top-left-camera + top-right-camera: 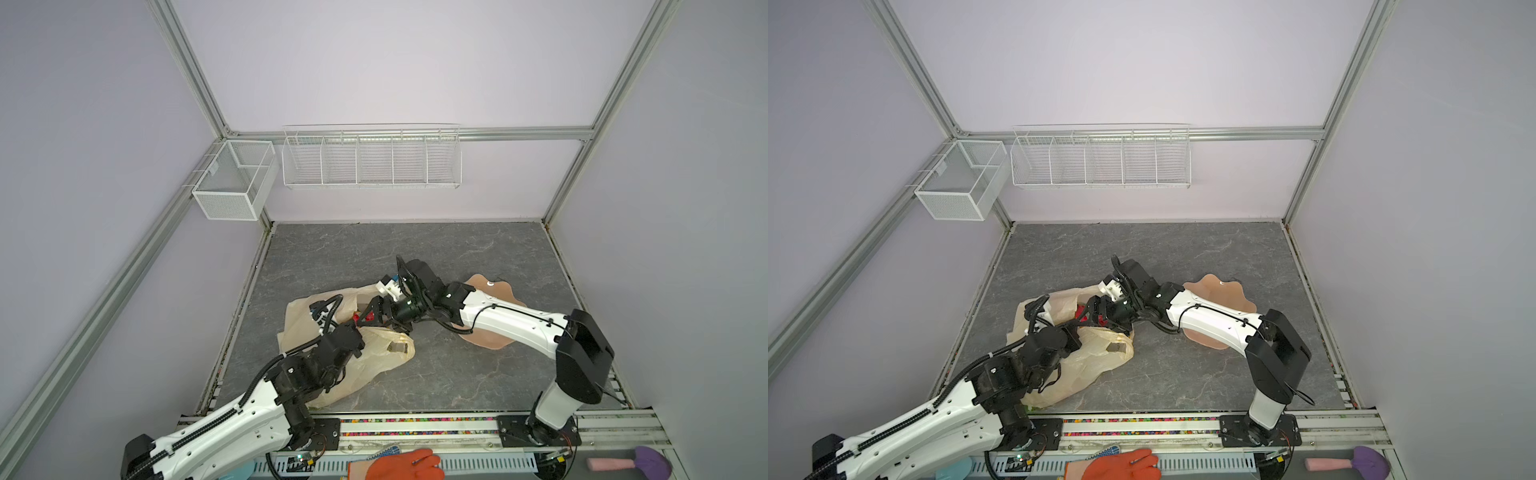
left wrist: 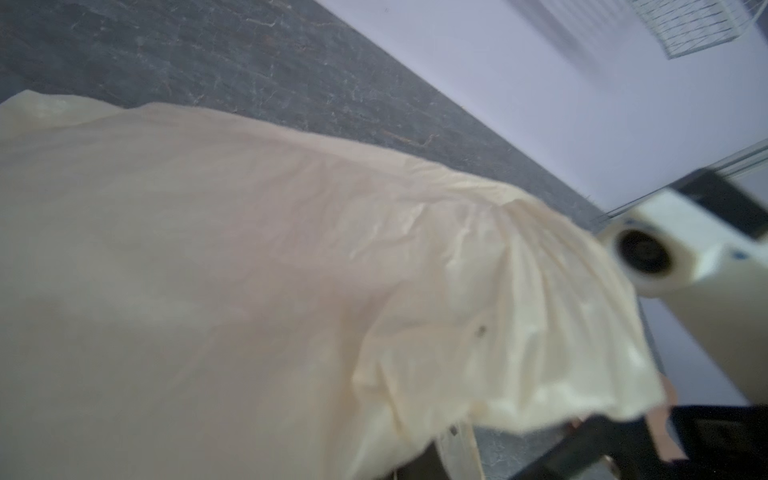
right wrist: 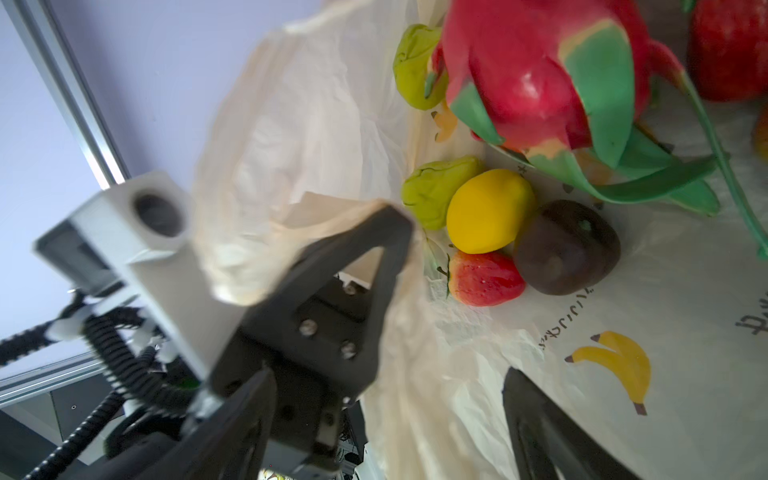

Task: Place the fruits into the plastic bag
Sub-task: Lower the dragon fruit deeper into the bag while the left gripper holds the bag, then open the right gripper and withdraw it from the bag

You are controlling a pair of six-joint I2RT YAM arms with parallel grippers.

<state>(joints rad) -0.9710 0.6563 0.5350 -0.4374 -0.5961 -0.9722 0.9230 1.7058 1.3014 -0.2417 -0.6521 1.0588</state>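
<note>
- Left gripper (image 3: pixel 390 224) is clamped on the lifted upper lip of the plastic bag (image 1: pixel 374 365). The right gripper (image 1: pixel 370 318) stands wide and holds nothing, at the bag's mouth in the middle of both top views.
- Top views show the fruits (image 1: pixel 1083 318) only as a red patch in that mouth. The right wrist view shows them lying on the bag's printed film, upper right of frame.
- Counted there:
  - one dragon fruit (image 3: pixel 540 75)
  - two green pieces (image 3: pixel 436 191)
  - one lemon (image 3: pixel 490 210)
  - one strawberry (image 3: pixel 486 278)
  - one dark-brown piece (image 3: pixel 567 247)
  - one more red fruit (image 3: pixel 731 45), cut off by the corner
- One peach plate (image 1: pixel 490 286) lies right of the bag, partly under the right arm.
</note>
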